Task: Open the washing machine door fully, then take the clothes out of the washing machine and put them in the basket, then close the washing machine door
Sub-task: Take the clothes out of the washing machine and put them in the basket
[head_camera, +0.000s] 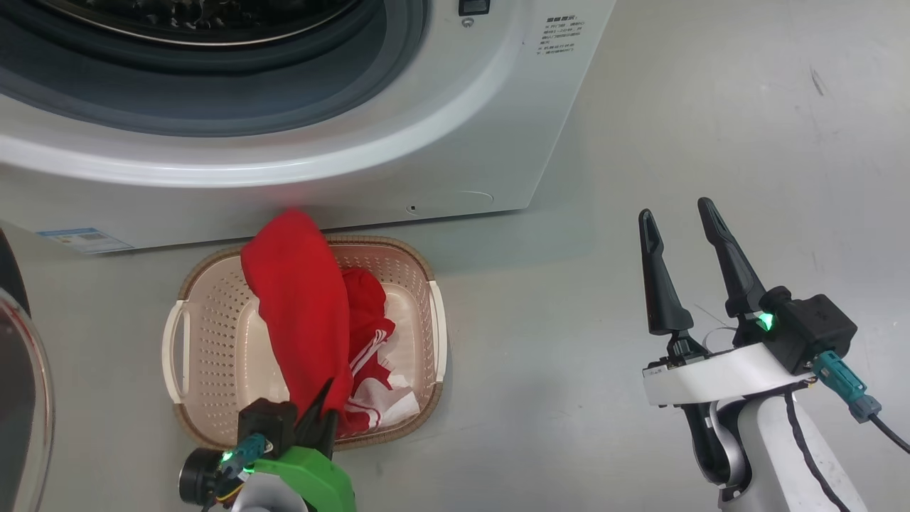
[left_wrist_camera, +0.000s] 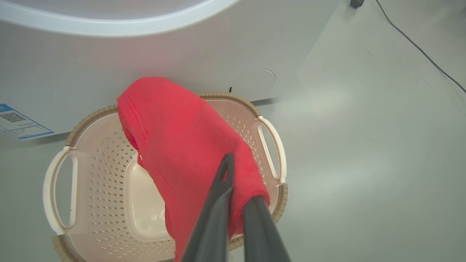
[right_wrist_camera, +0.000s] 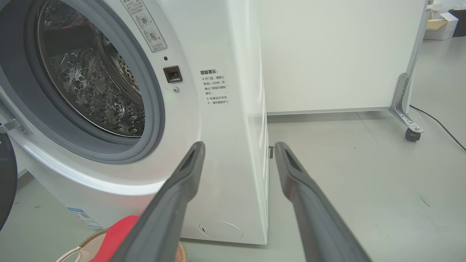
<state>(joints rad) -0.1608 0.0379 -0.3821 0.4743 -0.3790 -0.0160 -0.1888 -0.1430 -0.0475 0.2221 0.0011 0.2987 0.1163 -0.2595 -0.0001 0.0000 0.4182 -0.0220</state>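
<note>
The red clothes [head_camera: 298, 306] hang from my left gripper [head_camera: 323, 411], which is shut on a fold of the fabric above the basket [head_camera: 213, 341]. Their lower part with white stripes lies inside the basket. In the left wrist view the fingers [left_wrist_camera: 218, 203] pinch the clothes [left_wrist_camera: 182, 138] over the cream basket [left_wrist_camera: 105, 182]. The washing machine [head_camera: 441, 128] stands right behind the basket, its drum [right_wrist_camera: 91, 91] uncovered. The washing machine door [head_camera: 21, 377] stands swung open at the far left. My right gripper [head_camera: 675, 208] is open and empty over the floor to the right.
Bare grey floor [head_camera: 711, 107] stretches to the right of the washer and basket. A white partition on a caster wheel [right_wrist_camera: 411, 135] stands behind. A black cable [left_wrist_camera: 418, 47] runs across the floor. A cardboard box [right_wrist_camera: 438, 25] sits far back.
</note>
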